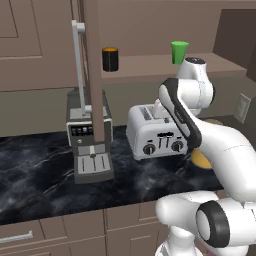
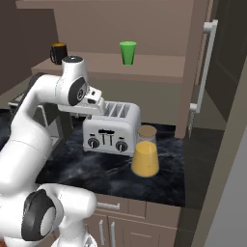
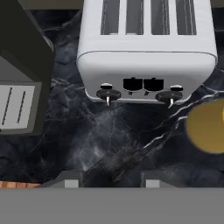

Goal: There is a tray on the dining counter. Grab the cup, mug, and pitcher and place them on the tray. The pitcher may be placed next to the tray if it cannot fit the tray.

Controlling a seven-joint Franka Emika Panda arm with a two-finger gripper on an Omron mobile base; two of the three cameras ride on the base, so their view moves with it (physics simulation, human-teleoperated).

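Gripper [image 3: 107, 179] above the black marble surface [image 3: 109, 140], fingertips apart with nothing between them, toaster [image 3: 146, 52] at 12 o'clock in the hand view. Pitcher [image 2: 145, 152] upright on the surface just beside the toaster's front corner (yellow body at 3 o'clock in the hand view). Cup [image 2: 128, 52] and mug [image 2: 58, 53] upright and well apart on the shelf [image 2: 144, 65] behind the toaster. Coffee machine [image 1: 89, 140] at 9 o'clock from the toaster, left base view.
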